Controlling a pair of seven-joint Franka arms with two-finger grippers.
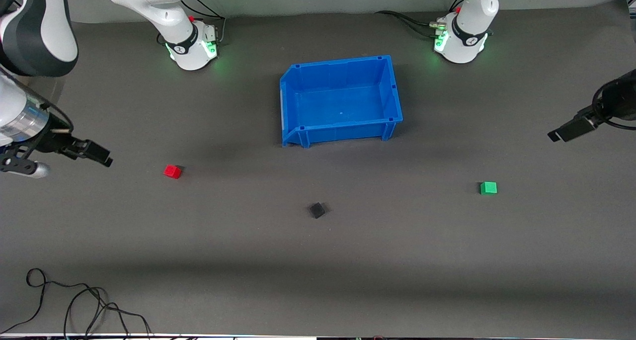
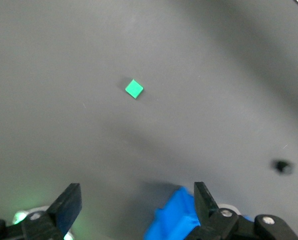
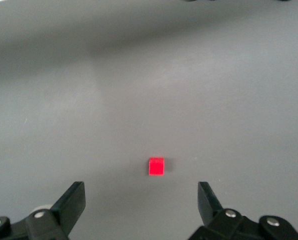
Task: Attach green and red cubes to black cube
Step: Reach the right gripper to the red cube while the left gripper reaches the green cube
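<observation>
The red cube (image 1: pixel 173 171) lies on the grey mat toward the right arm's end; the green cube (image 1: pixel 488 188) lies toward the left arm's end. The black cube (image 1: pixel 317 210) lies between them, a little nearer the front camera. My right gripper (image 1: pixel 105 158) hangs open and empty above the mat beside the red cube, which shows in the right wrist view (image 3: pixel 156 167) just ahead of the open gripper (image 3: pixel 141 200). My left gripper (image 1: pixel 555 135) hangs open and empty (image 2: pixel 137 200) over the mat near the table's end. Its wrist view shows the green cube (image 2: pixel 134 89) and the black cube (image 2: pixel 283 166).
An empty blue bin (image 1: pixel 338 62) stands mid-table, farther from the front camera than the cubes; its corner shows in the left wrist view (image 2: pixel 171 222). Loose black cables (image 1: pixel 74 305) lie at the front corner at the right arm's end.
</observation>
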